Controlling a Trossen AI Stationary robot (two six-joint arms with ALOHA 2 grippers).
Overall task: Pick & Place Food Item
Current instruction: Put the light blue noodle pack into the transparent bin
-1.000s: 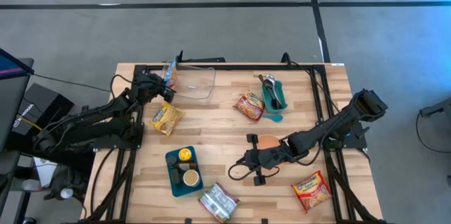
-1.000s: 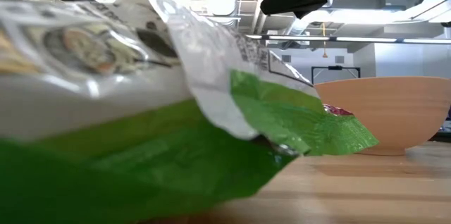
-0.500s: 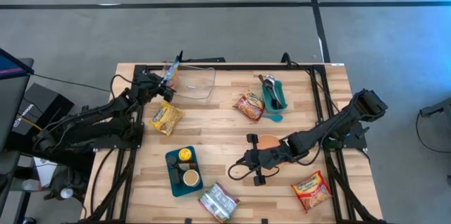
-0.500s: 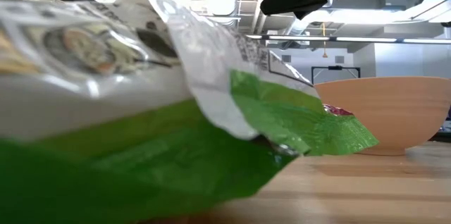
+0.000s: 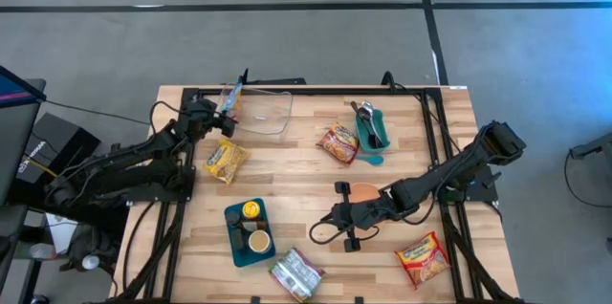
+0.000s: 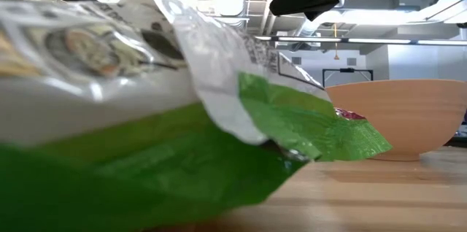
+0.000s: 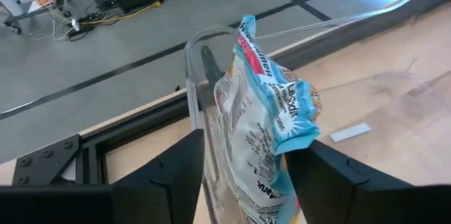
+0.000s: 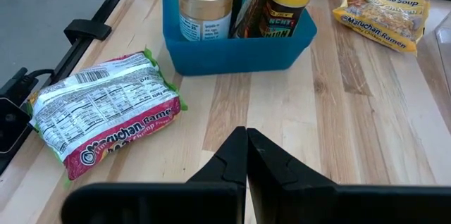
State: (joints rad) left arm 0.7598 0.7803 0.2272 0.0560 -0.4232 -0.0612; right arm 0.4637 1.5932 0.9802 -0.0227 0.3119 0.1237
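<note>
Releasing looks like the step in hand: the left gripper [image 7: 246, 175] sits at the rear left corner of the wooden table [image 5: 306, 189], its two dark fingers [image 7: 176, 175] spread apart on either side of a blue-and-white snack packet [image 7: 264, 125]. The packet stands upright between them, leaning on the rim of a clear plastic container [image 5: 263, 111], partly over its edge. Whether the fingers touch the wrapper cannot be told. In my judgement the placing is nearly done; the next move calls for the arm to lift straight back without catching the wrapper, so that the packet tips inside the container rather than outside it.

The right gripper [image 8: 246, 155] is clenched shut and empty, held up near the middle of the table, just beside a tan bowl [image 5: 366, 192].

Other things lie around. A yellow ramen packet [image 5: 226, 159] is near the left arm. A blue bin [image 5: 247, 234] holding a tub and a yellow-lidded seasoning jar stands toward the front, with a green-and-red ramen packet [image 5: 296, 273] beyond it at the front edge. A red ramen packet [image 5: 338, 141] lies beside a teal tray of utensils [image 5: 371, 130]. Another ramen packet [image 5: 424, 256] sits at the front right. None of these blocks the left arm's retreat.
</note>
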